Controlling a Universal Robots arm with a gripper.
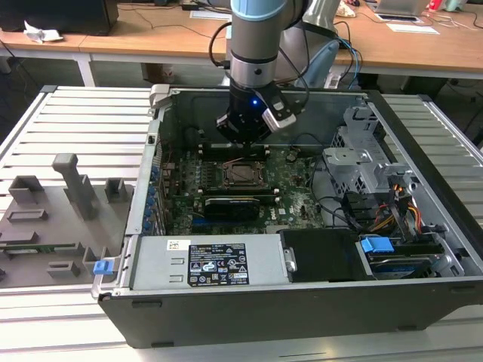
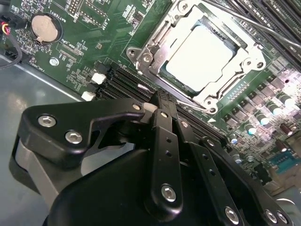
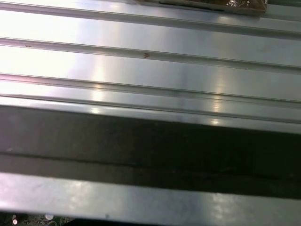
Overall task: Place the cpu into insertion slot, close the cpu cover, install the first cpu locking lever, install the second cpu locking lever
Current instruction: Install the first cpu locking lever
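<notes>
While the arm hangs over the open computer case (image 1: 423, 249) in the exterior view, we see its gripper (image 1: 243, 145) low above the motherboard (image 1: 298, 200), just beyond the insertion slot (image 1: 243, 173). In the second wrist view the gripper (image 2: 162, 106) has its black fingers (image 2: 165, 141) pressed together with nothing between them, their tips just beside the socket's near edge. The cpu (image 2: 200, 54) lies flat in the insertion slot (image 2: 141, 59), its silvery top showing through the square cut-out of the cpu cover (image 2: 225, 77), which lies down over it. A thin lever (image 2: 244, 21) runs along the far side of the socket. A round coin battery (image 2: 45, 27) sits well apart on the green board.
</notes>
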